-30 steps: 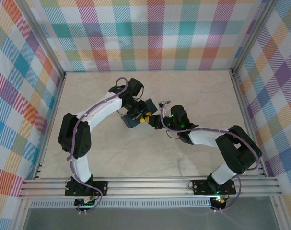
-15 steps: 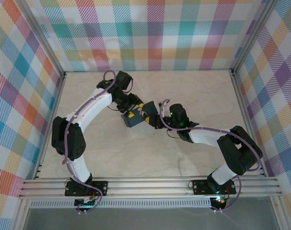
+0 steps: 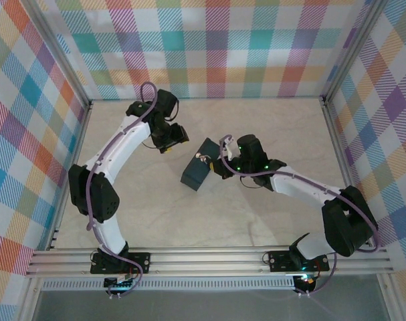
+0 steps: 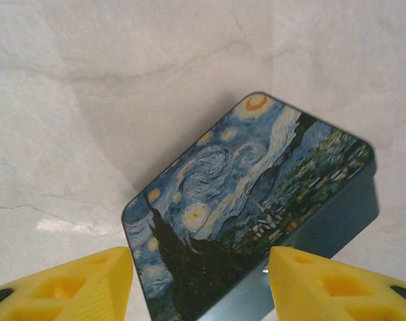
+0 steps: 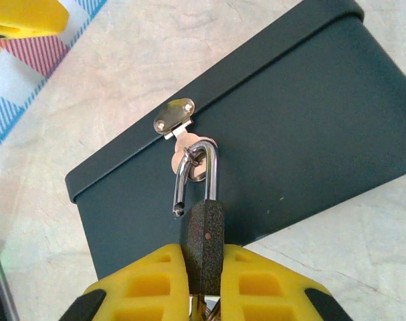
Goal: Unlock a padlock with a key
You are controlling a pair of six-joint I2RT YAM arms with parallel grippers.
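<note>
Pulled back since a second ago: the left arm [image 3: 119,150] swings off the tin box [image 3: 197,174] toward the far-left part of the table [image 3: 283,127]. The box lies slightly turned and shifted. The right arm [image 3: 303,190] stays at the box's right end.

Step in hand, by judgement: unlocking looks done or nearly so. The padlock [image 5: 204,237] hangs from the box's hasp [image 5: 174,117]. Its shackle [image 5: 213,170] has one leg sprung free of the dark body and its loop through the hasp ring. The next move likely calls for swinging the shackle out of the ring while the box stays put.

The left gripper [image 4: 201,277] stands with fingers well apart, nothing between them, clear of the box. The right gripper [image 5: 203,267] is clamped on the padlock body. Key: hidden below the fingers, cannot tell.
</note>
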